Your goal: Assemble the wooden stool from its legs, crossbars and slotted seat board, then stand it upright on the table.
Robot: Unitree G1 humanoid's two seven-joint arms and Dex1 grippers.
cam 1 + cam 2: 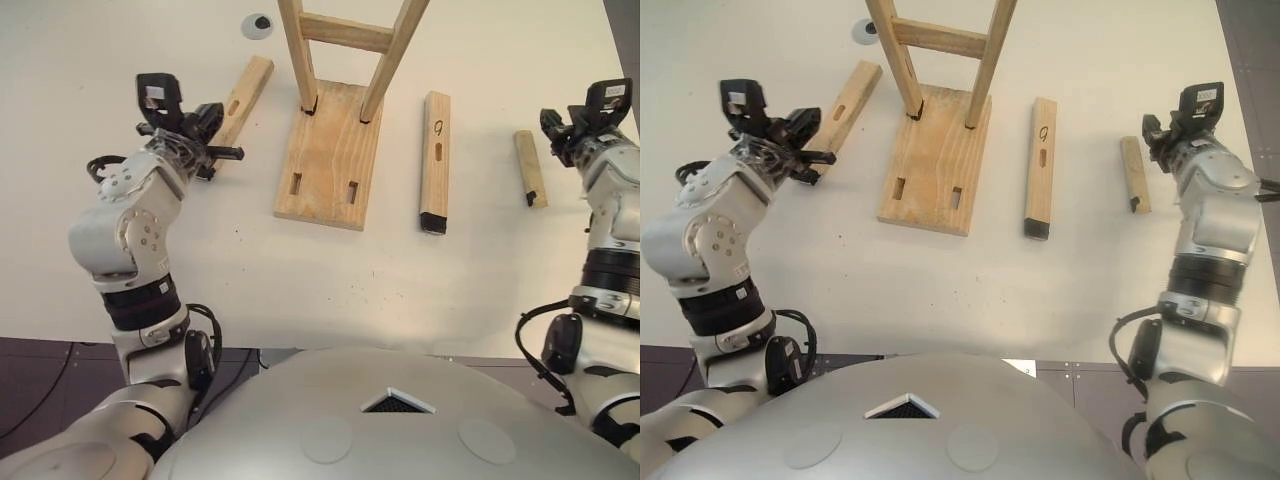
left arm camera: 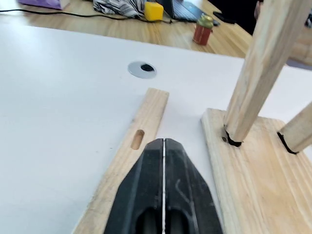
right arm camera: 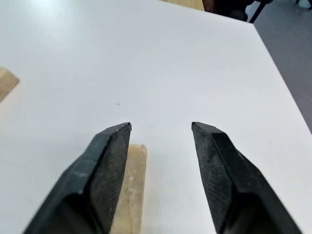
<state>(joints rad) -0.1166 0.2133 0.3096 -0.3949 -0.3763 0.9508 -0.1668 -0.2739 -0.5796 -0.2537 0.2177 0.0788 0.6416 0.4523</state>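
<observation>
The slotted seat board (image 1: pixel 325 160) lies flat mid-table. Two legs joined by a crossbar (image 1: pixel 345 32) stand in its far slots, while the two near slots are bare. A loose leg (image 1: pixel 243 98) lies to the board's left. My left gripper (image 2: pixel 164 142) hovers shut over that leg's near part with nothing held, and it is seen at the left (image 1: pixel 232 152) in the eye view. Another loose leg (image 1: pixel 435 160) lies right of the board. A short crossbar (image 1: pixel 530 168) lies farther right. My right gripper (image 3: pixel 161 126) is open just above the crossbar's (image 3: pixel 132 187) far end.
A round cable grommet (image 1: pixel 258 25) sits in the white table beyond the left loose leg. Behind the table is a wooden desk with a yellow block (image 2: pixel 153 9) and a red can (image 2: pixel 203 29). The table's right edge (image 3: pixel 280 73) runs close to the right gripper.
</observation>
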